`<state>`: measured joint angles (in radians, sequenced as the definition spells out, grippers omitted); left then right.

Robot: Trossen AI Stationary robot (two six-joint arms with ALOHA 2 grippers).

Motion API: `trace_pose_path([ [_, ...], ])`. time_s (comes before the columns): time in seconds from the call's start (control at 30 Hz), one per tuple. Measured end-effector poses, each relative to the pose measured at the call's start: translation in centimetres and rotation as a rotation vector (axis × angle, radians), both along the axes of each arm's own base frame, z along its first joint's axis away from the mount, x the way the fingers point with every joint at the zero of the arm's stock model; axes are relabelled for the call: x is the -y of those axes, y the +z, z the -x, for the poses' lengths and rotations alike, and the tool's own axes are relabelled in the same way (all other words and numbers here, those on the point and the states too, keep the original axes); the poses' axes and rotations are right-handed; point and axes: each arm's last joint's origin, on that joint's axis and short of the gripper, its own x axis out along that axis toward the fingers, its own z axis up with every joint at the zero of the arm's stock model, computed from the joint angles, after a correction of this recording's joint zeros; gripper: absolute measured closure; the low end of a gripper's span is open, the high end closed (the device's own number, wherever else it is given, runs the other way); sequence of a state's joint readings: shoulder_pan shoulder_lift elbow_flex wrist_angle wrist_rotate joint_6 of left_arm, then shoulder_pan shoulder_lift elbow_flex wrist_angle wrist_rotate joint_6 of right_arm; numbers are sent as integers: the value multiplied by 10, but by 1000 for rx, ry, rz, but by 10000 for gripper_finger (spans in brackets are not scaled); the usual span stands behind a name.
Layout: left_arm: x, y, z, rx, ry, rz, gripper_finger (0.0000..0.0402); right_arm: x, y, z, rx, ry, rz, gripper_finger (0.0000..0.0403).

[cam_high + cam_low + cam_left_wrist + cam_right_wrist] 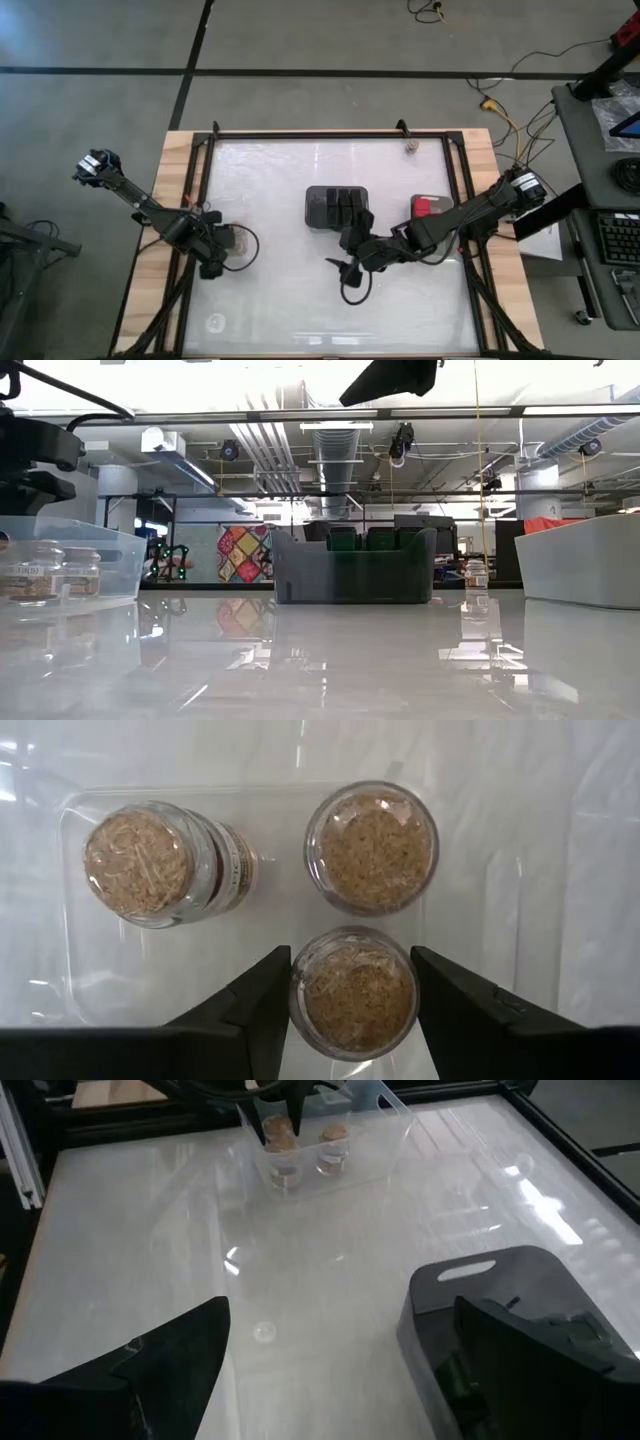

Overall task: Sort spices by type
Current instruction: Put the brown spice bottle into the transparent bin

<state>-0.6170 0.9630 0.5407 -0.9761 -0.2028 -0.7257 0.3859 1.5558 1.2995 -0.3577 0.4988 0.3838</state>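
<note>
You see three clear jars with tan speckled cork tops in clear tray. Dark grey tray holds black blocks. Red block beside it. Counter glossy white.

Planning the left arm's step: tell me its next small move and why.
Probably open and lift away: the left gripper fingers bracket a tan-topped jar already standing in the clear tray beside two others, so it seems placed.
</note>
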Motion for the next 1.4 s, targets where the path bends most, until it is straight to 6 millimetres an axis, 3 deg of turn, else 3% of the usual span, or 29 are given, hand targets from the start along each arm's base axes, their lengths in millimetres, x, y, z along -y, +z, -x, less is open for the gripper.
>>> trace_pose_path([
  [0.2, 0, 0, 0, -5, -11, 6, 193, 12, -4, 0, -40, -73, -37, 29],
  [0.47, -1, 2, 1, -18, -12, -1, 169, 84, -14, 8, -275, -429, -108, 29],
  [0.6, 1, 18, 0, -14, -12, 2, 169, 129, -16, 15, -342, -594, -165, 29],
  [0.77, 2, 49, -2, 9, -21, 14, 169, 190, -17, 37, -429, -787, -174, 29],
  [0.97, 5, 93, -7, 163, -14, 61, 169, 248, -43, 76, -511, -1063, -187, 29],
  [1.17, 13, 123, -14, 359, -134, 46, 168, 283, -82, 107, -439, -1286, -271, 30],
  [1.4, 22, 126, -29, 576, -229, -30, 168, 316, -103, 132, -280, -1457, -319, 48],
])
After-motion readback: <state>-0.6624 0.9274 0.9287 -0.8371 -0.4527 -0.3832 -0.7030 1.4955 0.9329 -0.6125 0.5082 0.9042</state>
